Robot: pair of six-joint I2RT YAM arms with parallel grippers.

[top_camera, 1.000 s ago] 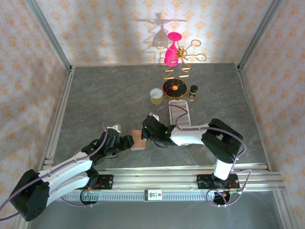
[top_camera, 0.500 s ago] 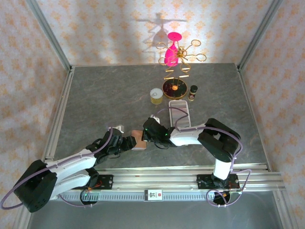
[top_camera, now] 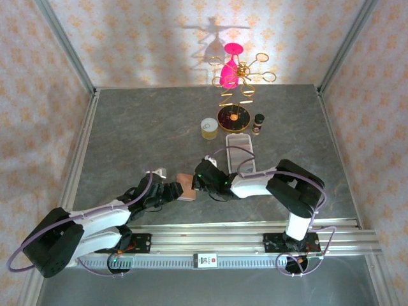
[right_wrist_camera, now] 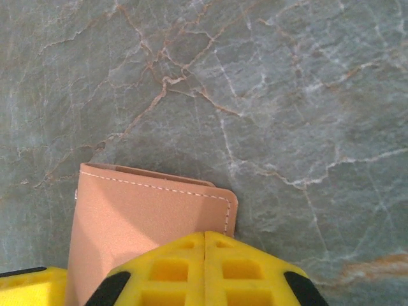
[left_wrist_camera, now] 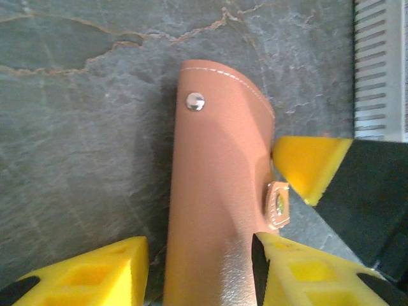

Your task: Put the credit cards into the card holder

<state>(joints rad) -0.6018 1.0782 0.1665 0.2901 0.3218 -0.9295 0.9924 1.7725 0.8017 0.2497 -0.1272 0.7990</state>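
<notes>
Card holder (left_wrist_camera: 217, 191): tan leather, folded shut, contents hidden from you; on the desk (left_wrist_camera: 76, 127) between the pads of your left tool (left_wrist_camera: 197, 274), part open, one pad touching it; right tool (right_wrist_camera: 204, 268) closed tight on nothing, at its edge; left wrist view adds its stud (left_wrist_camera: 195, 101), tab (left_wrist_camera: 278, 205), and a white tray (left_wrist_camera: 379, 70) past the right tool.

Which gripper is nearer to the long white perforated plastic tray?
Right. The right gripper sits just near-left of the tray; the left gripper lies farther left, beyond the tan leather card holder.

Card holder (top_camera: 185, 185) hemmed between left claw (top_camera: 171, 190), right claw (top_camera: 199, 182); far-left table (top_camera: 137, 131) free.
</notes>
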